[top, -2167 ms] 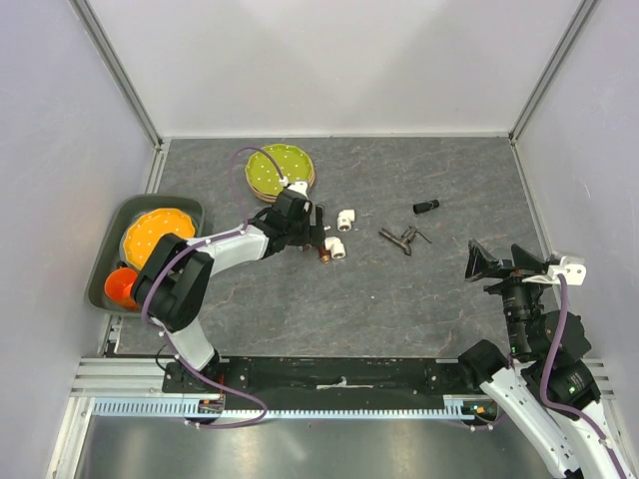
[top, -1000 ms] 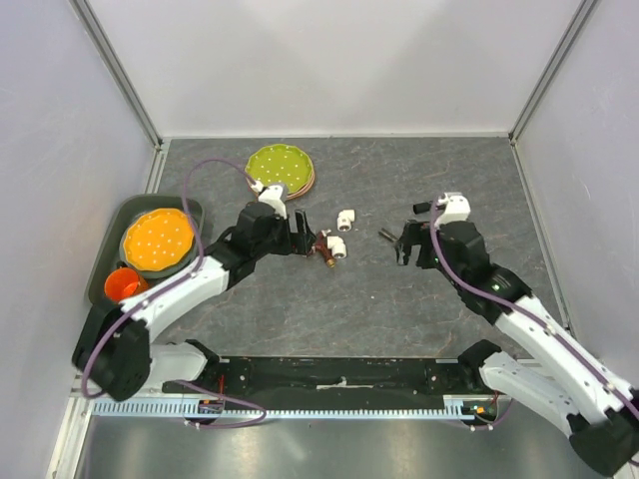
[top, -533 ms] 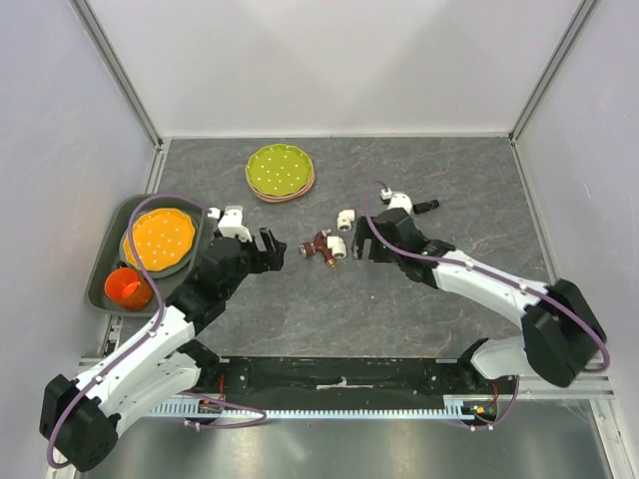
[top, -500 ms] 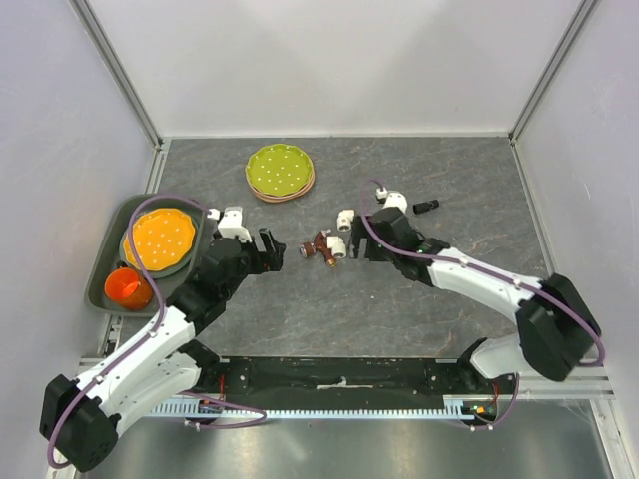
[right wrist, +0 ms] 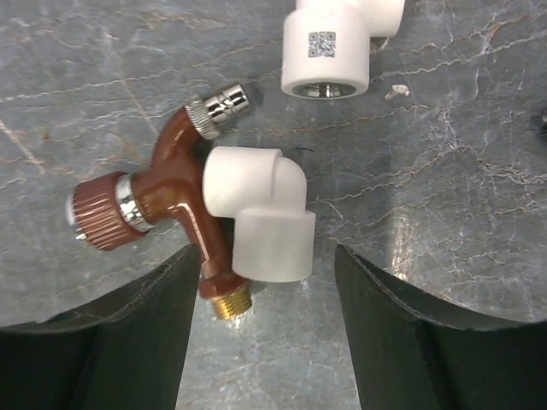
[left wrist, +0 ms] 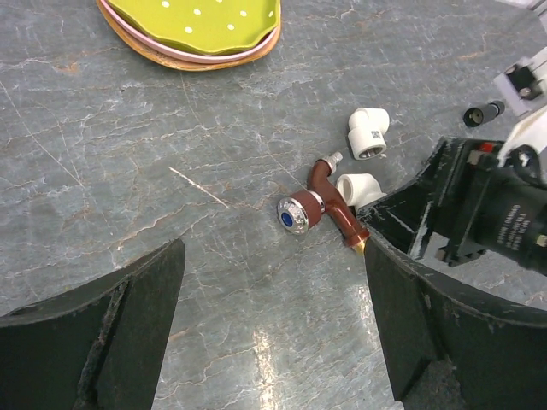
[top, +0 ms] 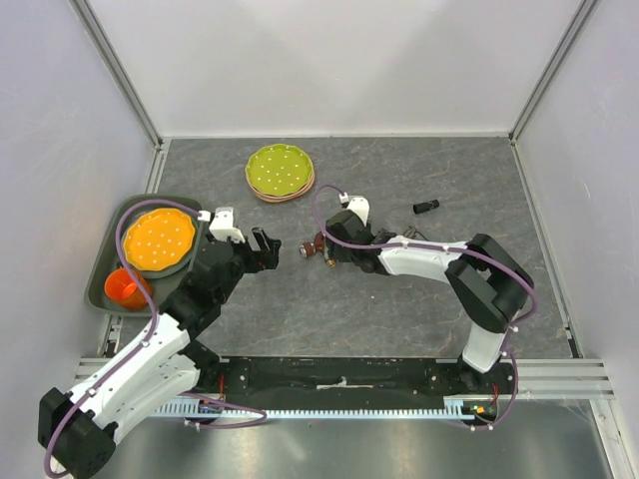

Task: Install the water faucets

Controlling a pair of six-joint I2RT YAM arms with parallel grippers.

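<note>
The glossy reddish-brown faucet (right wrist: 167, 201) lies flat. The right claw (right wrist: 263, 265), spread, straddles its brass end; the left claw (left wrist: 273, 256) hovers spread nearby.

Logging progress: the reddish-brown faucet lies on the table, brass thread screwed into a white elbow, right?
No. The reddish-brown faucet lies on the table, but its brass thread is bare beside the white elbow, as the right wrist view shows.

Upper white elbow (right wrist: 338, 43) cut by top edge; lower elbow (right wrist: 256, 224) hides part of brown faucet (right wrist: 162, 192).
</note>
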